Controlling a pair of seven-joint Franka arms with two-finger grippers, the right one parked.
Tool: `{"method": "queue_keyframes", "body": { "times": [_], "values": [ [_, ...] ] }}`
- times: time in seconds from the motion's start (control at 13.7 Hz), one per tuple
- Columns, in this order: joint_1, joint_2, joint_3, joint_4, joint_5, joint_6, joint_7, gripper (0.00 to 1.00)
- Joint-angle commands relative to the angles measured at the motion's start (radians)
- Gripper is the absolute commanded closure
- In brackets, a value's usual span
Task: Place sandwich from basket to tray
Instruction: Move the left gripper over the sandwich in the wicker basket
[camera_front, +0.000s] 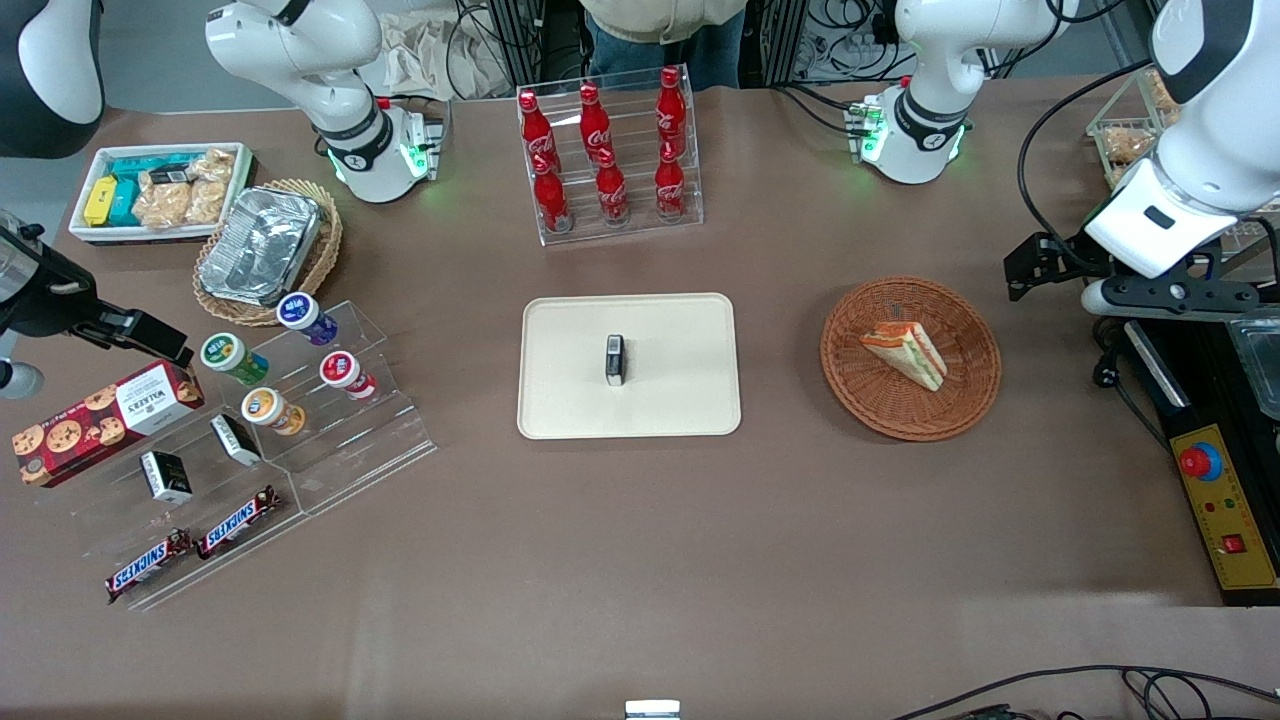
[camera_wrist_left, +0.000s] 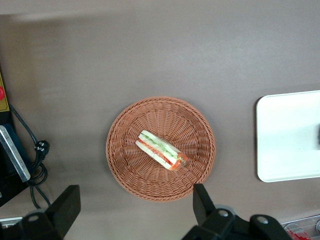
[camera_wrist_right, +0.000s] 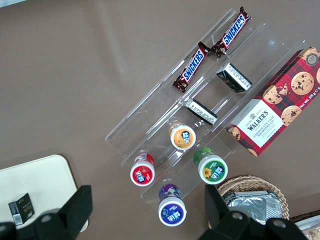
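Wicker basket (camera_front: 910, 358) at centre-right of front frame holds sandwich (camera_front: 906, 352) | tray (camera_front: 628, 366) at frame centre, apart | gripper (camera_wrist_left: 135, 210) high above basket, fingers spread wide, empty | sandwich long axis diagonal to finger line; wrist rotation likely needed.

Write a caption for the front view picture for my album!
Gripper open above the table, beside the basket holding the sandwich; tray waits nearby.

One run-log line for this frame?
gripper open, above basket | sandwich in basket | tray holds small dark box
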Motion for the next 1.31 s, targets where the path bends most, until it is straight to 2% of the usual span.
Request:
{"method": "queue_keyframes", "body": {
  "times": [0.0,0.22,0.36,0.44,0.87,1.09,1.24],
  "values": [
    [-0.003,0.009,0.0,0.026,0.01,-0.012,-0.019,0.0],
    [-0.007,0.009,-0.002,0.027,0.019,-0.016,-0.03,0.0],
    [-0.004,0.005,-0.04,0.014,0.083,-0.016,-0.066,0.0],
    [0.003,-0.003,-0.043,-0.002,0.08,-0.019,-0.062,0.0],
    [0.0,-0.122,-0.045,-0.232,0.076,0.045,-0.074,0.0],
    [-0.002,-0.153,-0.046,-0.342,0.071,0.126,-0.155,0.0],
    [0.0,-0.173,-0.045,-0.429,0.041,0.227,-0.229,0.0]
  ]
}}
